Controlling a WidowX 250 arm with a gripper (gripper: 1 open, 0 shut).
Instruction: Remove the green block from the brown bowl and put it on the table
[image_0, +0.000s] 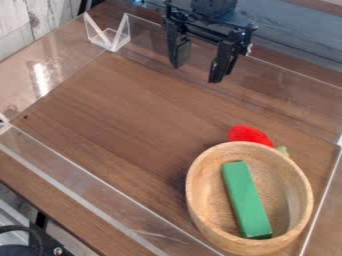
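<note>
The green block (246, 199) lies flat inside the brown bowl (209, 208) at the lower right of the table (127, 115), its long side running roughly front to back. My gripper (198, 61) hangs well above the far middle of the table, pointing down, far up and to the left of the bowl. Its two black fingers (175, 52) stand apart, open, with nothing between them.
A small red object (249, 135) with a green tip rests against the bowl's far rim. Clear acrylic walls (94, 195) edge the table, and a small clear triangular stand (107, 33) sits at the far left corner.
</note>
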